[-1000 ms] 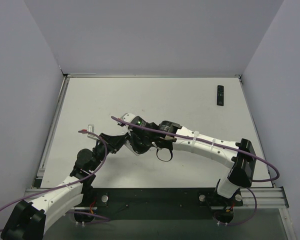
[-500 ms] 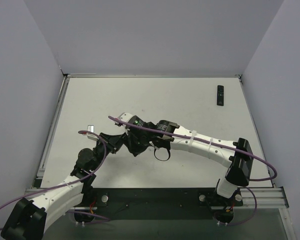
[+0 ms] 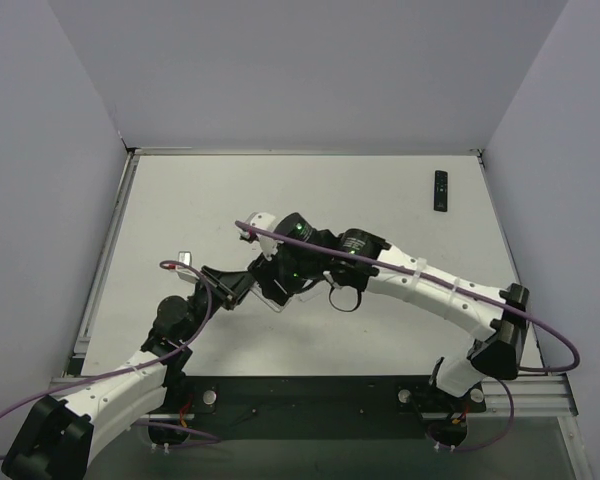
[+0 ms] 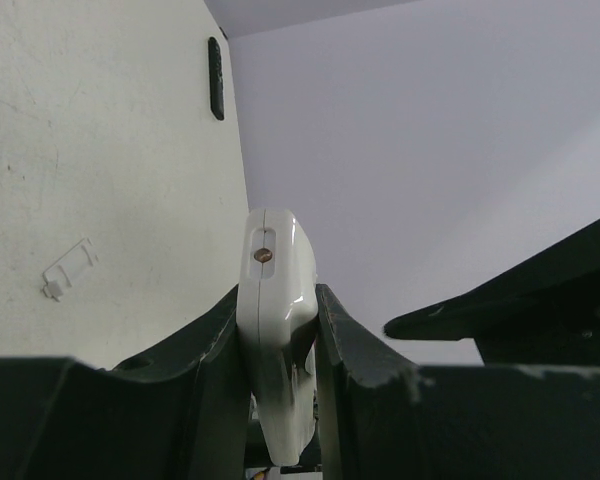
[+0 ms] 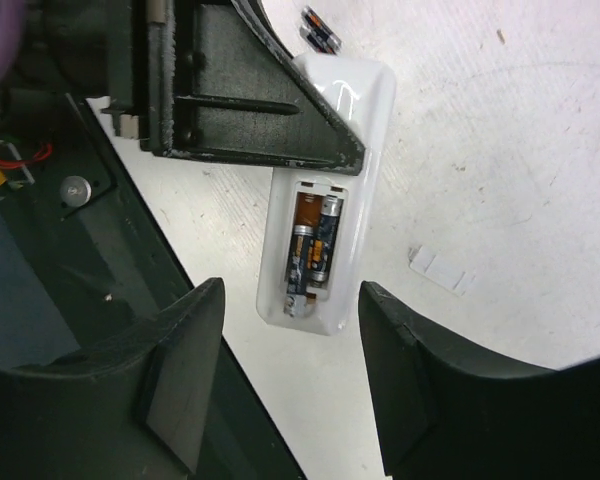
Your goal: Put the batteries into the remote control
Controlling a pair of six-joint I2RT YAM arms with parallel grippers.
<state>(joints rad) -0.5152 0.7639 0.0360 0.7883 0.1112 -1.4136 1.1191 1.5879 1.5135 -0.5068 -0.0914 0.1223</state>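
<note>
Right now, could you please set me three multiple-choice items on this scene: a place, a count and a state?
1. Where on the table does the black remote lie? A far right corner B near left corner C the middle
2. How many batteries sit in the white remote's compartment? A none B two C four
3. The right hand is: A shut on a battery B open and empty C shut on the black remote
Answers: 1 A, it lies by the far right edge; 2 B, two cells lie side by side; 3 B, its fingers stand apart, nothing gripped.
</note>
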